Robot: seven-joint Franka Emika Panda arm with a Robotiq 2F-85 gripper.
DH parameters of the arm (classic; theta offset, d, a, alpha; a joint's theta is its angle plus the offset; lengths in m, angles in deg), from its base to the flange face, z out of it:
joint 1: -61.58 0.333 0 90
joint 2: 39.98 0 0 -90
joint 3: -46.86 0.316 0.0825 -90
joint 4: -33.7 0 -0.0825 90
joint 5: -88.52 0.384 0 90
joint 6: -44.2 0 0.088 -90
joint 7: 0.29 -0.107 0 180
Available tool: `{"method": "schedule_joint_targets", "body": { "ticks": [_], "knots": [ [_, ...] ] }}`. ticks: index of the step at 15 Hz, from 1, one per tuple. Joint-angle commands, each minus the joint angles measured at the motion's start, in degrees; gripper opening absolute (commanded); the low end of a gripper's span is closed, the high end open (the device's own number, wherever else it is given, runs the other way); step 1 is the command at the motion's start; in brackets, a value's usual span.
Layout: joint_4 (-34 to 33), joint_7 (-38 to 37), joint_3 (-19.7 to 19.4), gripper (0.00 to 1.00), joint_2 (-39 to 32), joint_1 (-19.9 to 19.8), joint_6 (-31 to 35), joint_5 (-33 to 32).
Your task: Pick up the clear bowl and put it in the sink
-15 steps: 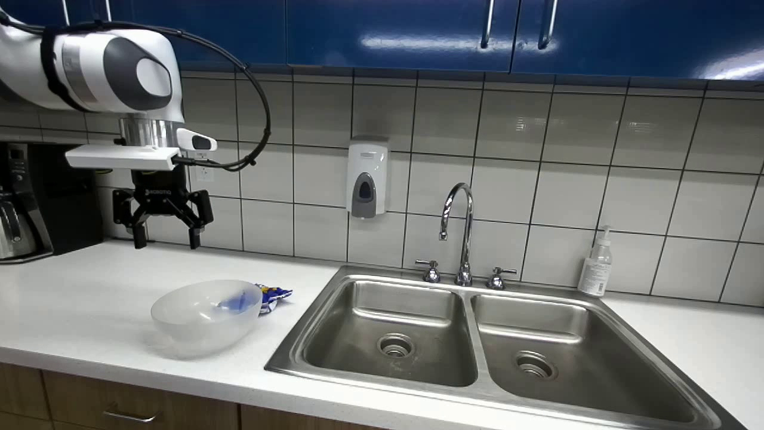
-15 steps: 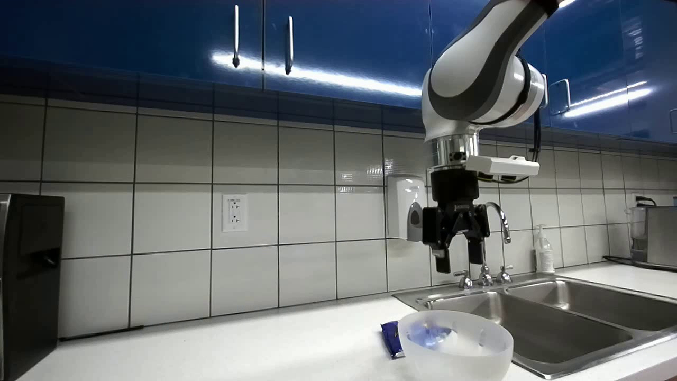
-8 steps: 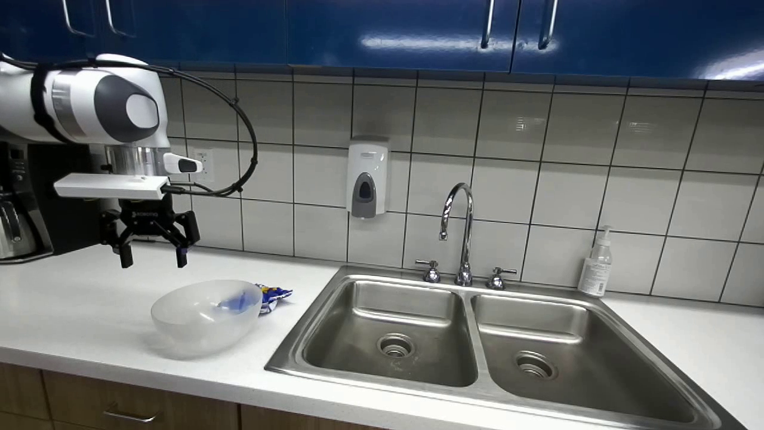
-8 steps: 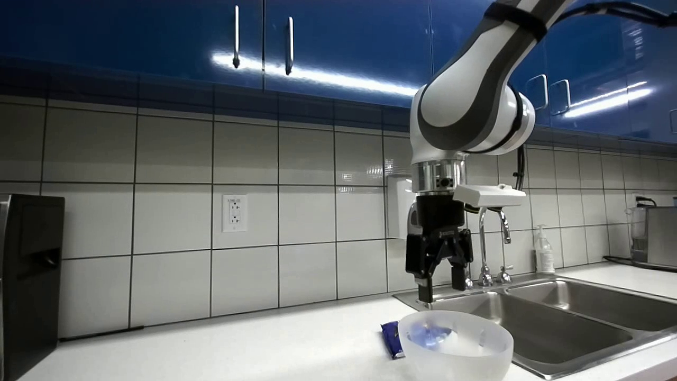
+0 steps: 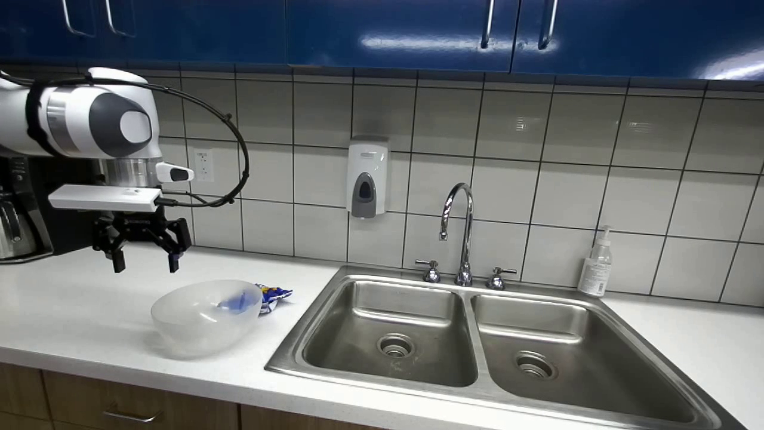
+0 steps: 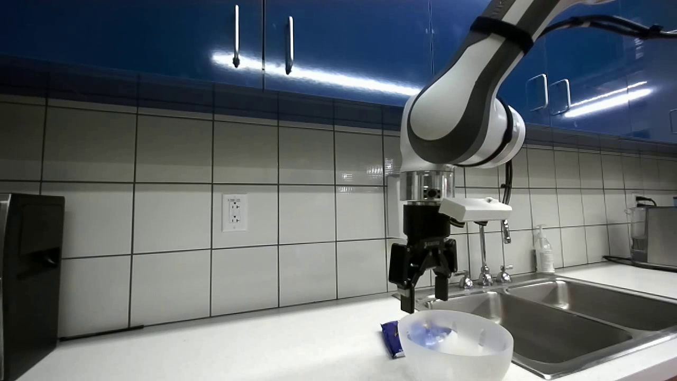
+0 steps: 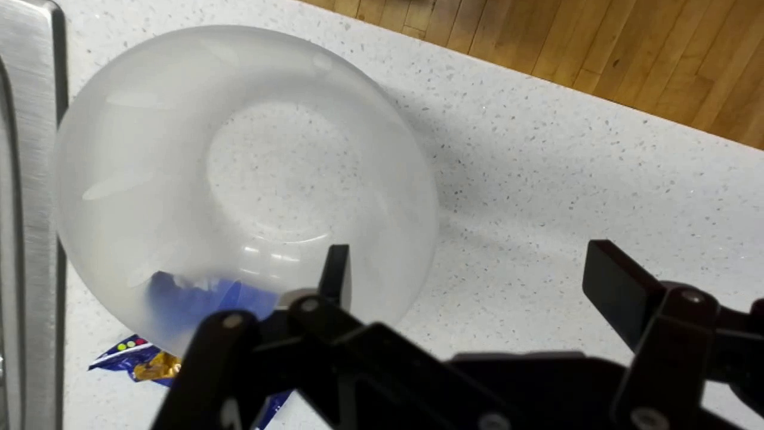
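The clear bowl, round and translucent whitish, stands upright on the white counter beside the sink; it also shows in an exterior view and in the wrist view. The sink is a steel double basin with its left basin nearest the bowl; its edge shows in the wrist view. My gripper is open and empty, above the counter and higher than the bowl, apart from it. In the wrist view my gripper has one finger over the bowl's side and the other over bare counter.
A blue packet lies against the bowl, partly seen through its wall. A chrome faucet rises behind the sink. A coffee maker stands at the counter's far left. Blue cabinets hang above. The counter's front edge is near the bowl.
My open gripper has come down toward the counter and shifted left in both exterior views, more slowly in the last half second. The bowl and packet have not moved.
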Motion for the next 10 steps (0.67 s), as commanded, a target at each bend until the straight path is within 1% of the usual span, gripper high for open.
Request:
{"method": "schedule_joint_targets", "body": {
  "ticks": [1, 7, 10],
  "knots": [
    [-1.71, -0.84, 1.81, 1.00, -2.59, 0.48, 2.35, 0.83],
    [-3.63, -3.70, 3.35, 1.00, -8.58, 0.13, 6.35, -2.50],
    [-5.13, -5.71, 3.05, 1.00, -12.19, 0.02, 8.46, -5.58]
  ]
}}
